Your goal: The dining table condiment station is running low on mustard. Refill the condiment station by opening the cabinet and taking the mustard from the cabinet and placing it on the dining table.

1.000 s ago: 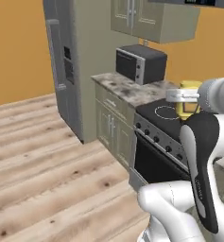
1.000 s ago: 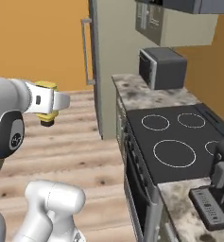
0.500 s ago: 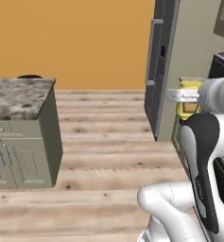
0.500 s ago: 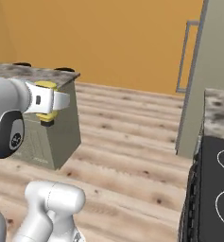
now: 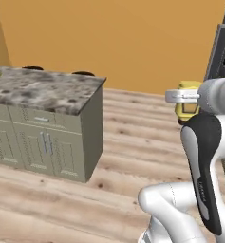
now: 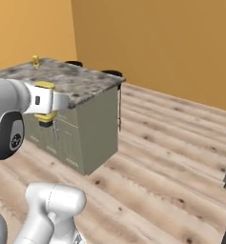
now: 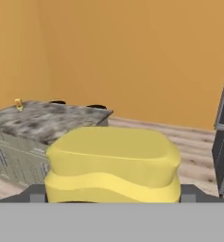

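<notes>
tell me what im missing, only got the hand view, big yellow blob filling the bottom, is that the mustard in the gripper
Observer: Yes. In the left base view the mustard sits in the gripper, held above the wooden floor.
Operator: is it over the dining table yet
Observer: No. In the right base view the dining table stands apart from it, farther ahead.
Operator: anything on the table
Observer: A small yellow item at its far corner.

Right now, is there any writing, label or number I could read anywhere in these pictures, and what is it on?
No readable text anywhere.
The mustard held in the end effector: a dark patch shows in the left base view, but no letters can be made out.
The dining table: plain marble, no markings.
A small yellow item on its far corner: too small to read.
</notes>
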Motion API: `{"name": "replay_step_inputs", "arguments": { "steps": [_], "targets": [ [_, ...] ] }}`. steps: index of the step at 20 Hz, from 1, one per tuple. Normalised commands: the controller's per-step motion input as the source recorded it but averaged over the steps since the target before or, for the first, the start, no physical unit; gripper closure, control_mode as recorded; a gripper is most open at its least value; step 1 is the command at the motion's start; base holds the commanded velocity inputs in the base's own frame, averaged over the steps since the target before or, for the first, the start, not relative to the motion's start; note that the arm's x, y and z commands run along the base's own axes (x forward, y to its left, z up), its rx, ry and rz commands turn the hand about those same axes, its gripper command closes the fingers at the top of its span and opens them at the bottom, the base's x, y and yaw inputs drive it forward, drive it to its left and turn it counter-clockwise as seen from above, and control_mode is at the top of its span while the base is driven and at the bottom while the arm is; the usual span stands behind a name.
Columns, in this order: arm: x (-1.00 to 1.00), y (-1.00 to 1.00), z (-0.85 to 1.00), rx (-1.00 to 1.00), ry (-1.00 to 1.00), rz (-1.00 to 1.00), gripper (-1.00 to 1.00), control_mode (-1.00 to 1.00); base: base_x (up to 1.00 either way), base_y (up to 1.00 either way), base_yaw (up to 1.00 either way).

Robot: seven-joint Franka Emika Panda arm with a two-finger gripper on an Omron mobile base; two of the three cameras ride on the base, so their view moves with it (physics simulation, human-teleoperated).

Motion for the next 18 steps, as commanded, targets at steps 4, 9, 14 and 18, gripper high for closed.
{"name": "replay_step_inputs", "arguments": {
  "steps": [4,9,14,18],
  "targets": [
    [0.00,0.00,0.00,0.00,0.00,0.00,1.00,1.00,0.98,-0.43,0.06],
    [0.00,0.00,0.00,0.00,0.00,0.00,1.00,1.00,0.98,-0.40,0.01],
    [0.00,0.00,0.00,0.00,0.00,0.00,1.00,1.00,0.54,0.08,0.07],
    [0.00,0.00,0.00,0.00,0.00,0.00,1.00,1.00,0.33,0.64,0.04]
  ]
}}
